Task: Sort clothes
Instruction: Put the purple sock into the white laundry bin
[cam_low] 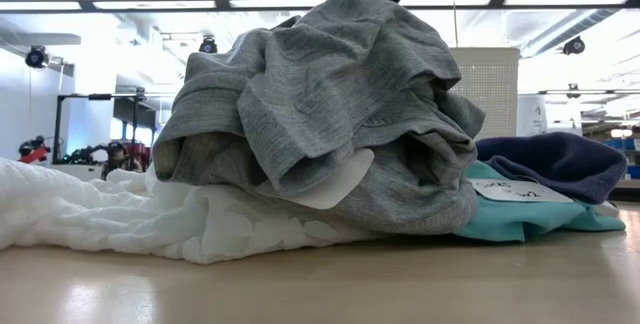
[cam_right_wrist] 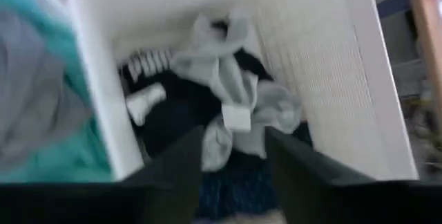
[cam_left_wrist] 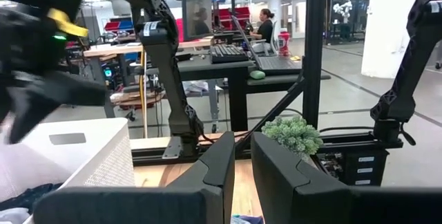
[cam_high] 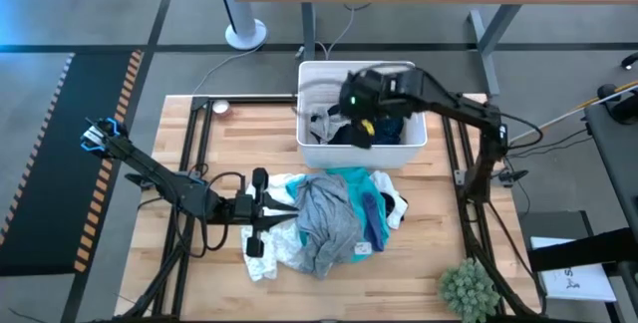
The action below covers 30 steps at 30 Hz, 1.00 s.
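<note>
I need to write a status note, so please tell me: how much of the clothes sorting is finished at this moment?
Partly done. Done: several dark and grey garments lie in the white bin. In hand: the right gripper hangs open above the bin, holding nothing. Left: the pile on the table, grey on top, turquoise and white under it; the left gripper waits beside it.

White label [cam_low: 520,190] on turquoise garment [cam_low: 520,220] – print too blurred to read; no other legible text.

clothes [cam_high: 334,218] piled before bin [cam_high: 414,149], more inside
</note>
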Tool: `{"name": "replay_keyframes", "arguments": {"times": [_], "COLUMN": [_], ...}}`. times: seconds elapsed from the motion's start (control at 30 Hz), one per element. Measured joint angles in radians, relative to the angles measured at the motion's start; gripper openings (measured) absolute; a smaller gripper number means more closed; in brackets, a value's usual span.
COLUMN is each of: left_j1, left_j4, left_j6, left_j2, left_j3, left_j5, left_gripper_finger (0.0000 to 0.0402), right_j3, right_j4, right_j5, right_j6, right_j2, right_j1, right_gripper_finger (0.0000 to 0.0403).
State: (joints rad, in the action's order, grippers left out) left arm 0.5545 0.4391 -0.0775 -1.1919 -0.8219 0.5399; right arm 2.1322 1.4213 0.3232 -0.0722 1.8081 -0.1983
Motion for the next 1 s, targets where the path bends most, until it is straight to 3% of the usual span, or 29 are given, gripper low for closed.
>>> {"name": "replay_keyframes", "arguments": {"times": [0.1,0.17,0.4,0.53,0.8,1.0], "left_j1": [0.0,0.0,0.0,0.0,0.0,0.0], "left_j4": [0.001,0.001,0.002,0.003,0.001,0.001], "left_j6": [-0.003,-0.003,-0.003,-0.003,-0.003,-0.011], "left_j2": [0.0,0.0,0.0,0.0,0.0,0.0], "left_j3": [0.0,0.0,0.0,0.0,0.0,0.0], "left_j5": [0.0,0.0,0.0,0.0,0.0,0.0], "left_gripper_finger": [0.0036,0.0036,0.0036,0.0036,0.0036,0.0036], "right_j3": [-0.026,-0.047,-0.136,-0.226,-0.525,-0.761], "right_j4": [0.063,0.071,0.036,-0.025,-0.181,-0.303], "right_j5": [0.082,0.096,0.099,0.157,0.302,0.316], "right_j6": [0.002,0.015,0.131,0.201,0.387,0.518], "right_j2": [-0.019,-0.04,-0.165,-0.268,-0.5,-0.596], "right_j1": [0.069,0.116,0.281,0.365,0.527,0.641], "right_gripper_finger": [0.0036,0.0013,0.0003,0.0001,0.0001,0.0]}}
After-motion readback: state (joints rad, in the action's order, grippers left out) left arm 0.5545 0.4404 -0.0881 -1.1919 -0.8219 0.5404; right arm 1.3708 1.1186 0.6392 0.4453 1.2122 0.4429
